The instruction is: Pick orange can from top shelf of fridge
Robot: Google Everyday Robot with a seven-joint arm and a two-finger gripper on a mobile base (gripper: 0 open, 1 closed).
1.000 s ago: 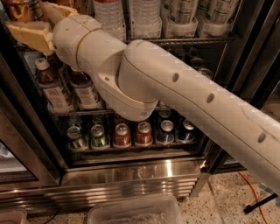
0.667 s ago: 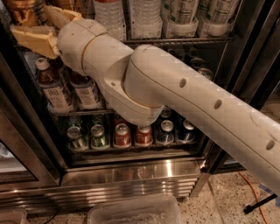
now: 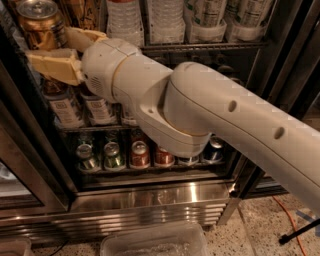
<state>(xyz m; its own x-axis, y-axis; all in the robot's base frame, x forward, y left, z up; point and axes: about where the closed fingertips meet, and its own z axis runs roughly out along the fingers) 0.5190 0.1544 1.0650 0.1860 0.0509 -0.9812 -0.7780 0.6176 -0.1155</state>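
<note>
My gripper is in the upper left of the frame, reaching into the fridge at the level of the top shelf. Its two tan fingers are spread apart: one runs low and in front, pointing left, and the other sits higher and further back. The orange can is held upright between them, in front of the far left end of that shelf, its silver lid catching the light. Its lower part sits just above and behind my front finger and to the left of my rear finger.

My white arm crosses the frame from the lower right to the upper left and hides much of the middle rack. To the right of the can on the top shelf stand clear water bottles, then green-and-white cans in clear plastic holders.

Below my gripper, brown bottles with pale labels stand on the middle rack. The bottom rack carries a row of short cans: green cans at the left, red cans in the middle and a blue-and-silver can at the right. Under them is the shiny steel base, and a clear plastic tub lies on the speckled floor at the bottom edge.
</note>
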